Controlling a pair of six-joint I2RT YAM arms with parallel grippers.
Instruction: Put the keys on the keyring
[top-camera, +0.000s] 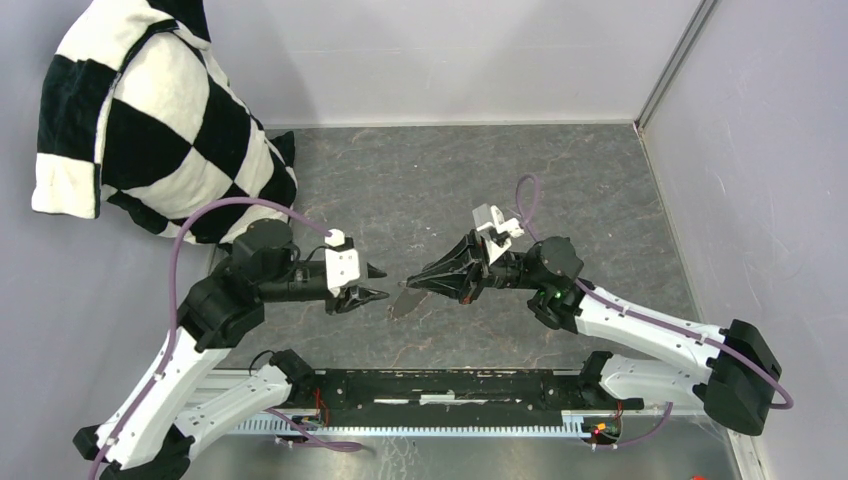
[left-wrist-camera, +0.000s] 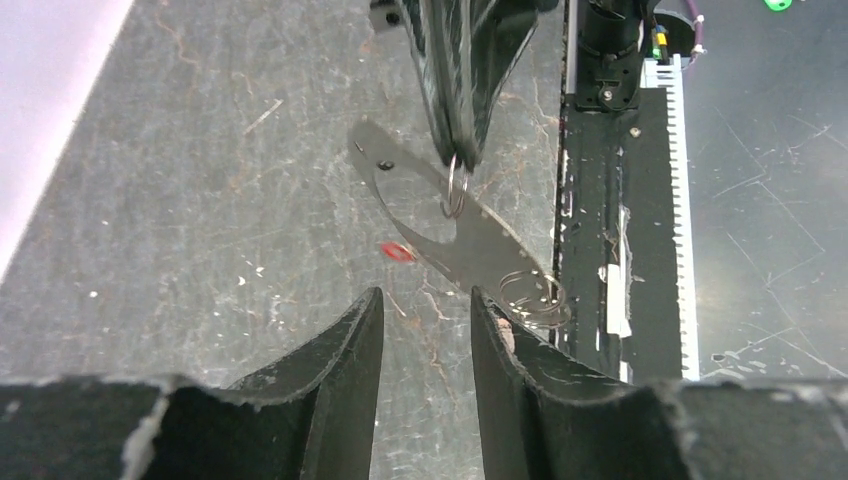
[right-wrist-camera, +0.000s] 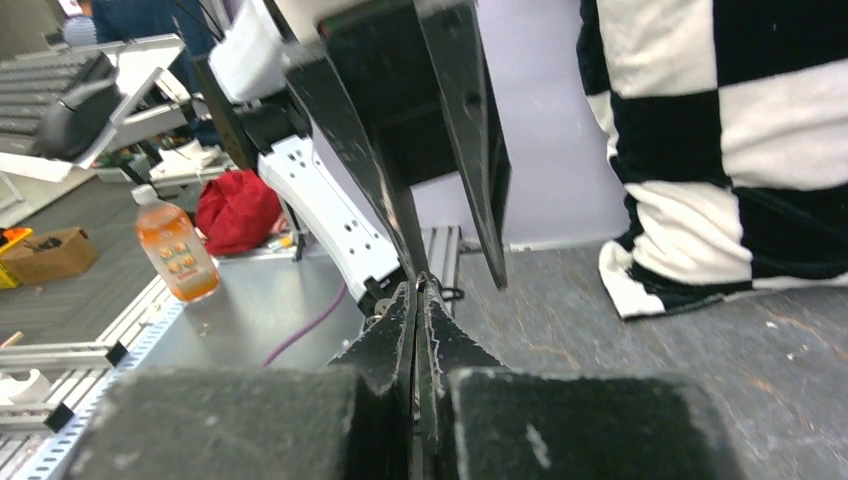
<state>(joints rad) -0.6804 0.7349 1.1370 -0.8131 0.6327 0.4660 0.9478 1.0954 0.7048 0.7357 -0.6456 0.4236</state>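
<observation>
Small split-ring keyring (left-wrist-camera: 455, 192) pinched in closed tips of right gripper (left-wrist-camera: 458, 150), mid-workspace between both arms. Flat silver key (left-wrist-camera: 470, 235) hanging from it through hole, slanting toward left gripper (left-wrist-camera: 425, 300). Looser coil of wire loops (left-wrist-camera: 532, 295) at key's lower end, attachment unclear. Small red speck (left-wrist-camera: 397, 252) on grey tabletop (left-wrist-camera: 200, 200), too small to identify. Left jaws parted, empty, just short of key. Step, by judgement: threading, one key apparently on. Next likely needs steadying grip on dangling key, fine alignment; thin ring prone to slipping.
</observation>
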